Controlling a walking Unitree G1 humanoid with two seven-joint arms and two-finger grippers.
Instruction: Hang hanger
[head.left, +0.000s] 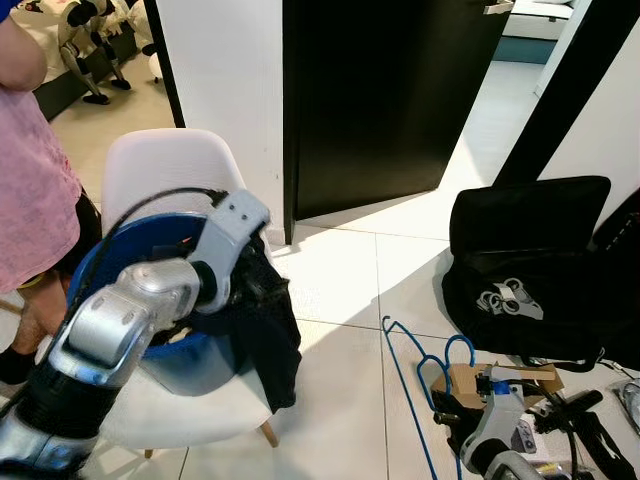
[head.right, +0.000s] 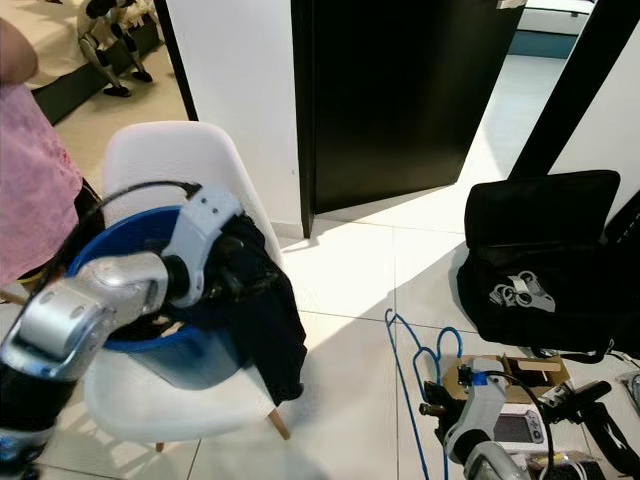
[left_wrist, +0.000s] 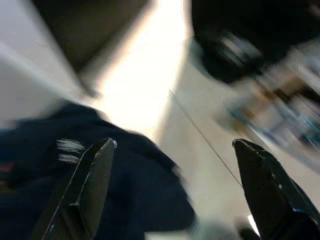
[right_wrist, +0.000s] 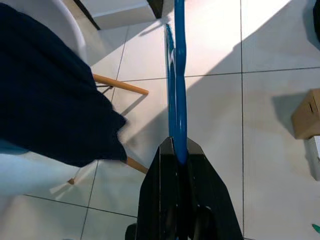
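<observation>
White floor tiles run back to a dark open door, and low on your right, above those tiles, is the blue hanger. It looks to be thick plastic: light, springy rather than rigid, and likely slick, so expect it to twist or slide in a loose pinch. Your right gripper already has it, the two black fingers closed tight on the plastic. From there its long run stretches straight ahead of the gripper, out over the floor toward the door, with the curved loops nearer the wrist. I'd say a hold closer to the hook would steady it for hanging.

Just left of it stands a white chair carrying a blue basin with dark cloth spilling over the side. Your left gripper hovers over that cloth, fingers spread wide and holding nothing. Further right sit a black bag and a small cardboard box; a person in a pink shirt stands at far left
</observation>
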